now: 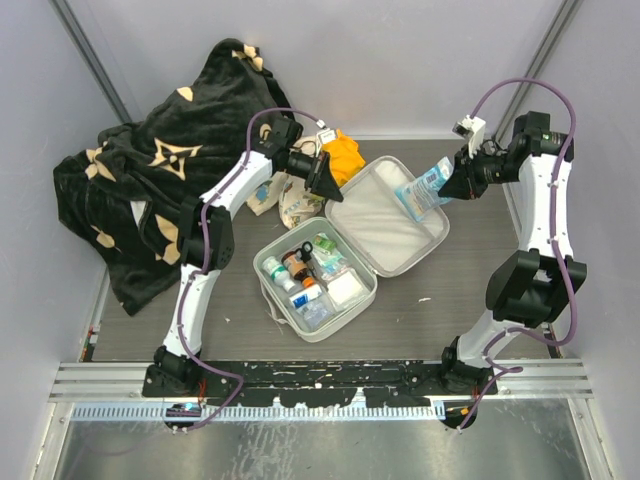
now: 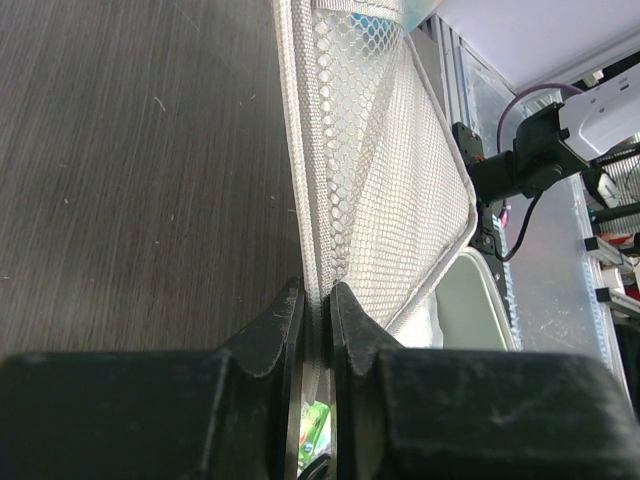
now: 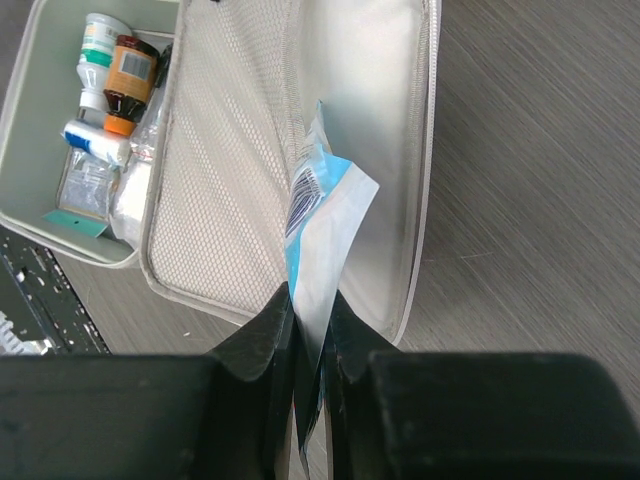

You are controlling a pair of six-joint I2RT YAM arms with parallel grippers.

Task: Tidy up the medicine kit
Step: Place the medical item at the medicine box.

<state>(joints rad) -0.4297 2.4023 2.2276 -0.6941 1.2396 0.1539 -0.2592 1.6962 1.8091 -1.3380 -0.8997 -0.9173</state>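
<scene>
Separately, left gripper pinches one medicine kit, right gripper one packet.

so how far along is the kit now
Done: bottles already fill the open case. In hand: the left gripper pinches the edge of the mesh pocket; the right gripper holds a blue packet at the lid. Left: slip it in, zip up.

One medicine kit; one black blanket; one floral-and-orange cloth bundle; one blue-white packet; in kit, one white bottle, one brown bottle; remaining small items too jumbled to count
</scene>
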